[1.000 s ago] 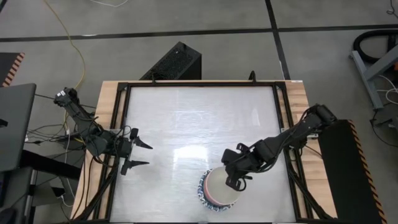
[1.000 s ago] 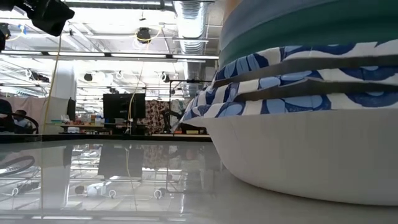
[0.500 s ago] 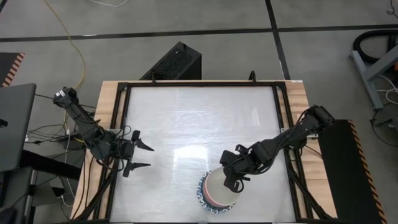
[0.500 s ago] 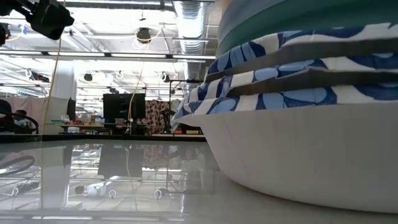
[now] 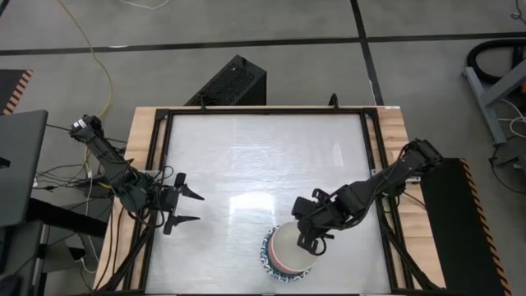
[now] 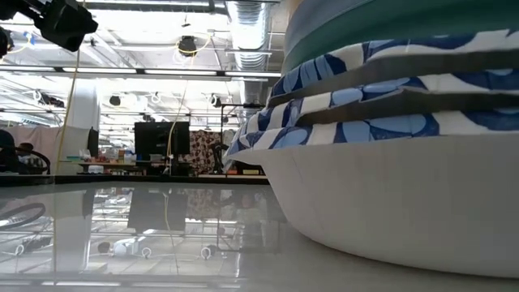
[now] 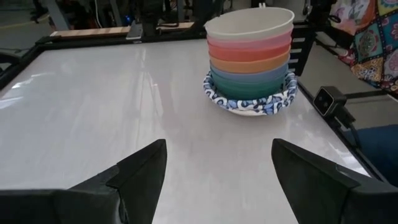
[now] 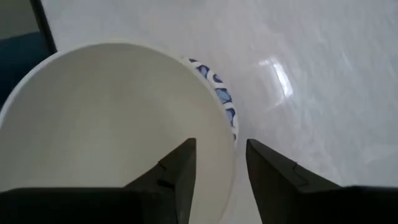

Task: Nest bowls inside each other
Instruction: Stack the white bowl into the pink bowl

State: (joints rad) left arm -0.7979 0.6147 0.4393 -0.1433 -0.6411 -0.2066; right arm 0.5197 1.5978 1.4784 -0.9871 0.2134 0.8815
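The bowls stand nested in one stack (image 5: 288, 251) near the table's front edge, right of centre. A cream bowl (image 7: 250, 23) is on top, with pink, orange, blue and green ones under it and blue-patterned white bowls (image 6: 389, 122) at the bottom. The lowest bowl rests on the table by its base. My right gripper (image 5: 310, 241) hangs open over the stack's far rim. In the right wrist view, one finger (image 8: 177, 168) is inside the cream bowl (image 8: 112, 124) and the other outside, with the rim between them. My left gripper (image 5: 187, 207) waits open at the table's left edge.
A black rail (image 5: 160, 164) frames the white tabletop (image 5: 263, 156). The stack stands close to the front rail and to a small camera (image 7: 328, 99) there. A black box (image 5: 233, 82) sits on the floor beyond the far edge. Between my left gripper and the stack lies bare tabletop.
In the low view the stack of bowls has shifted a little sideways and come slightly nearer, and since then it has kept still.
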